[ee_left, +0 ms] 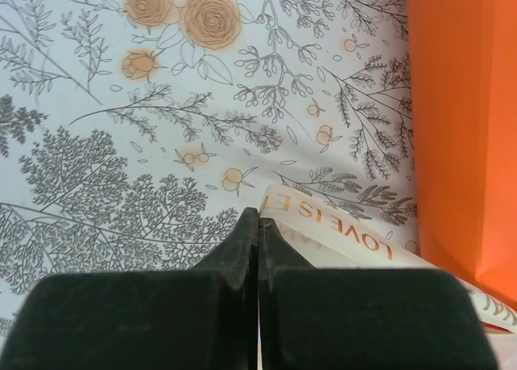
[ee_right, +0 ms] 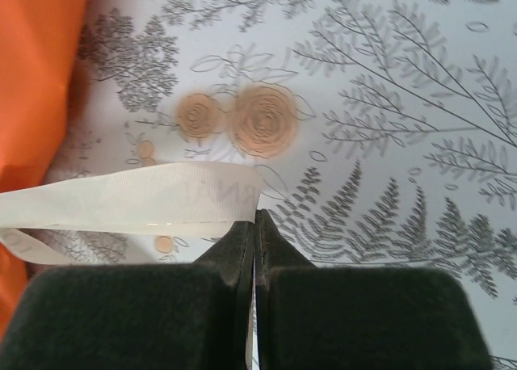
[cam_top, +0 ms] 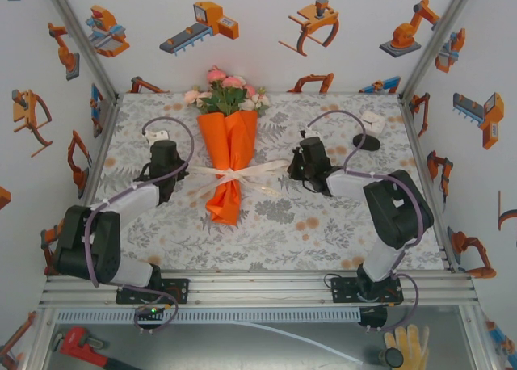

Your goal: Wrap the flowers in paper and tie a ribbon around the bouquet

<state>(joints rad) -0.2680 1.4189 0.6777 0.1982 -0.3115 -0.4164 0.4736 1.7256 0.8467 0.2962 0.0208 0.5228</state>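
The left gripper (ee_left: 258, 223) has its fingers pressed together with 1 end of the ribbon (ee_left: 339, 229) pinched in the seam. The right gripper (ee_right: 254, 223) is likewise clamped on the other end, and a pale strip shows between its pads. Outward from both, the 2 tails run across the printed cloth (cam_top: 323, 224) to a crossing at the waist of the bouquet (cam_top: 229, 164), which lies mid-table. The paper (cam_top: 230, 136) is already folded into a cone around the stems, with the flowers (cam_top: 228, 91) at the far, wide end. Wrapping looks done; the tie seems nearly so — what is left is probably snugging the knot and letting go.
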